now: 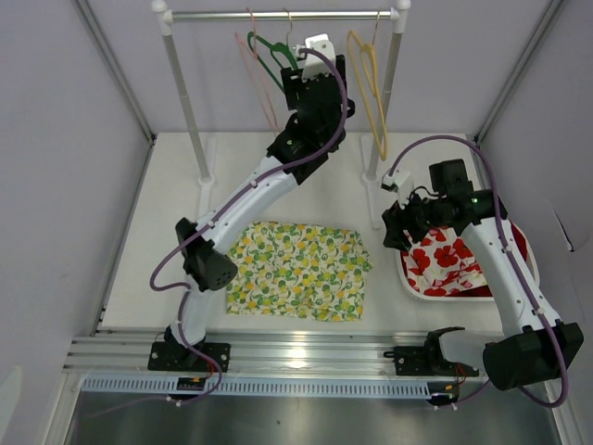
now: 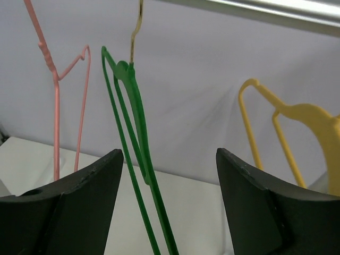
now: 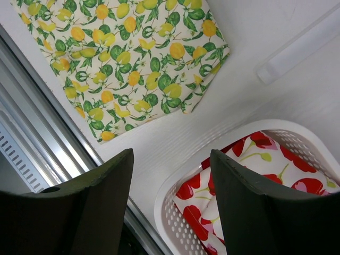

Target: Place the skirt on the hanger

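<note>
Hanger pickup in hand; skirt not yet lifted.
The soft lemon-print skirt [image 1: 298, 271] is spread flat at the table's [image 1: 176, 195] near edge, and the right gripper [image 3: 171, 159] is held open beside the white mesh basket [image 1: 409, 278]. Farther back, the thin green hanger [image 2: 134, 114] is apparently framed by the open left gripper [image 2: 170, 159]; closing is needed next.

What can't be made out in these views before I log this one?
- Top view: green hanger, right side hidden behind the left arm.
- Left wrist view: green hanger's bottom and yellow hanger's right half, cut off by frame edges.
- Top view: red-flowered cloth in the basket, partly covered by the right arm.
</note>
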